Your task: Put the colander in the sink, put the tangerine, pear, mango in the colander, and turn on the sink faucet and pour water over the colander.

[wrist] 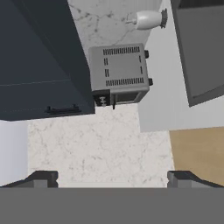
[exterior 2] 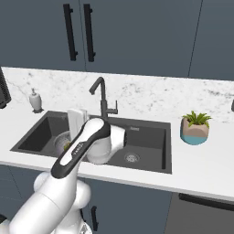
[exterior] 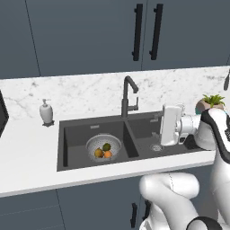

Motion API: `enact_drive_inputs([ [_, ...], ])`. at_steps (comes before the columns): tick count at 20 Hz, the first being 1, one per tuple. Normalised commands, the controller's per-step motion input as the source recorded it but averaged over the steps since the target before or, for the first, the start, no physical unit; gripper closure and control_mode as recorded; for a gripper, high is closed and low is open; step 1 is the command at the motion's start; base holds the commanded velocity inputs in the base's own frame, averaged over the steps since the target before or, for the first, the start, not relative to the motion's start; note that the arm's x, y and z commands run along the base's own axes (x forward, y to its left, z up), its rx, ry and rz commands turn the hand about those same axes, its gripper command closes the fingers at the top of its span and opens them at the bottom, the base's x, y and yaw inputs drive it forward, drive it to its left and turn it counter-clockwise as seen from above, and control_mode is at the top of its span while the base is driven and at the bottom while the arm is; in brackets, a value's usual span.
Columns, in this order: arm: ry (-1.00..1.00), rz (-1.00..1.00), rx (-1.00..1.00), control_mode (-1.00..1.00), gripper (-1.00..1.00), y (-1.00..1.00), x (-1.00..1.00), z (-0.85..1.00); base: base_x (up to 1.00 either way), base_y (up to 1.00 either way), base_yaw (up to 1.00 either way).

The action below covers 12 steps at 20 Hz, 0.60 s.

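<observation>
The silver colander (exterior: 103, 144) sits in the left basin of the dark sink (exterior: 81, 123). Inside it lie the orange tangerine (exterior: 108, 154), the yellowish pear (exterior: 98, 153) and the dark green mango (exterior: 106, 146). The dark faucet (exterior: 128, 96) rises behind the divider between the basins, with its lever on the right side. Water is out of view. My gripper (exterior: 162, 128) hovers over the right basin, right of the faucet, and points left along the counter. It stands open and empty, fingertips (wrist: 41, 178) wide apart. From the right base view, my arm partly hides the colander (exterior 2: 61, 140).
A white soap dispenser (exterior: 46, 112) stands on the counter left of the sink. A potted plant (exterior: 211, 102) sits at the right, behind my arm. Farther left along the counter is a grey toaster (wrist: 119, 74). Dark cabinets hang above.
</observation>
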Motion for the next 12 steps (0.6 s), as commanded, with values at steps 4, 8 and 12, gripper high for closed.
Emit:
enact_drive_inputs([
  [4,0.0,0.02,-0.05,-1.0,-1.0,-0.34,0.11,0.11,0.0,0.0,0.0],
  [8,0.0,0.0,-0.02,-1.0,-1.0,-0.07,0.35,0.13,0.0,0.0,0.0],
  [12,0.0,0.0,0.0,-1.0,-1.0,-0.03,0.44,0.21,0.0,0.0,0.0],
])
